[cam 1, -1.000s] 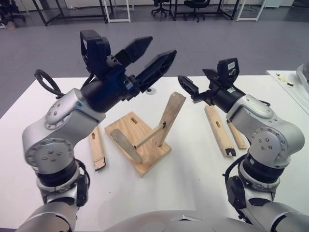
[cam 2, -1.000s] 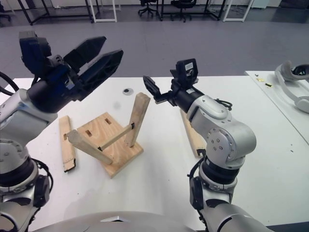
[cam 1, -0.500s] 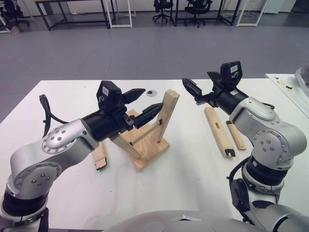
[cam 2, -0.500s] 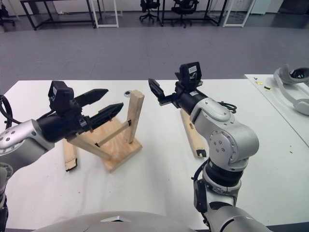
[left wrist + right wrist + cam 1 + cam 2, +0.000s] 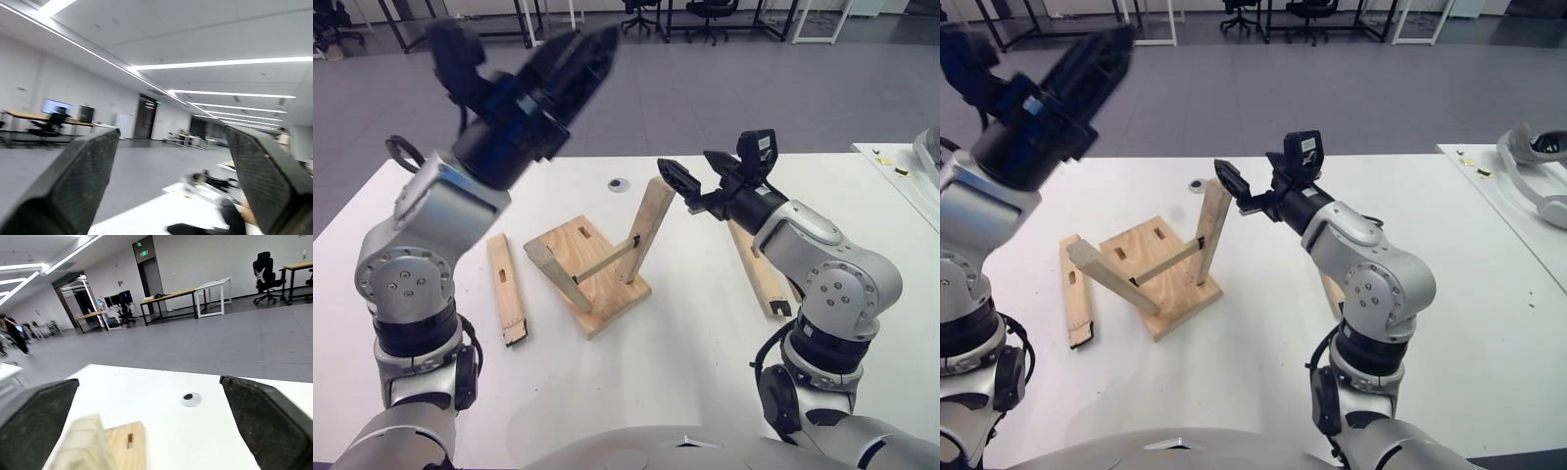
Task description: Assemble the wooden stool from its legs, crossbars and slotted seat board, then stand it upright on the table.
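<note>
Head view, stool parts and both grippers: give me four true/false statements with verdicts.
1. The seat board lies flat on the table, with an upright leg and a tilted leg rising from it. True.
2. The right gripper is shut on the upright leg. False: its fingers are open, near that leg's top.
3. A loose leg lies on the table left of the seat board. True.
4. The left gripper rests on the seat board. False: it is high above the table, fingers open.
</note>
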Tool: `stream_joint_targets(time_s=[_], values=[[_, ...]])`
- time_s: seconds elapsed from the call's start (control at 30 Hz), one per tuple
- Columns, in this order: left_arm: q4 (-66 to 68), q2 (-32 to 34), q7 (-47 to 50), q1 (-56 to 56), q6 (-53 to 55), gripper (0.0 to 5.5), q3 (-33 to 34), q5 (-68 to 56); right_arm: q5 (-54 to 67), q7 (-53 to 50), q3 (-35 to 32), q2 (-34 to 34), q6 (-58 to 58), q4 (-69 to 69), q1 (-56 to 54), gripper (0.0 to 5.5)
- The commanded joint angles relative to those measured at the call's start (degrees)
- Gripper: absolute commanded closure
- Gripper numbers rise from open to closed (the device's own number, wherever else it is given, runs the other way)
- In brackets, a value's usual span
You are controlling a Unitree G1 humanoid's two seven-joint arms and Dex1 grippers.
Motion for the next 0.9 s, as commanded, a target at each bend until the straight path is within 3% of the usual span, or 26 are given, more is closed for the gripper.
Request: stream_joint_targets(time_s=[0.03, 0.2, 0.3, 0.47, 0.7, 0.9], values=[[3.7, 1.1, -2.1, 6.2, -1.9, 1.57, 0.3, 10.9, 2.2, -0.2, -2.6, -0.5, -4.1, 2.7, -7.5, 0.11], [4.6, -2.0, -3.5, 9.1, -4.7, 1.57, 1.4, 16.5, -1.5, 0.4, 0.1, -0.4, -14.6, 17.3, -19.1, 0.11], [4.4, -3.5, -3.6, 9.4, -5.0, 1.57, 1.8, 17.6, -2.3, 1.9, 5.9, 2.5, -13.5, 26.9, -13.8, 0.11], [3.1, -5.4, -2.8, 10.2, -4.5, 1.57, 2.5, 18.4, -0.7, 2.5, 16.3, 2.7, -5.3, 21.0, 1.4, 0.11], [2.0, -7.1, -2.0, 10.9, -4.6, 1.57, 3.0, 19.9, -0.1, 1.3, 10.2, -1.1, -9.6, 18.7, -6.6, 0.11], [1.0, -8.0, -2.1, 11.2, -4.5, 1.57, 2.4, 22.0, 25.3, -1.5, -0.7, -1.3, 4.9, 3.8, -3.9, 0.11]])
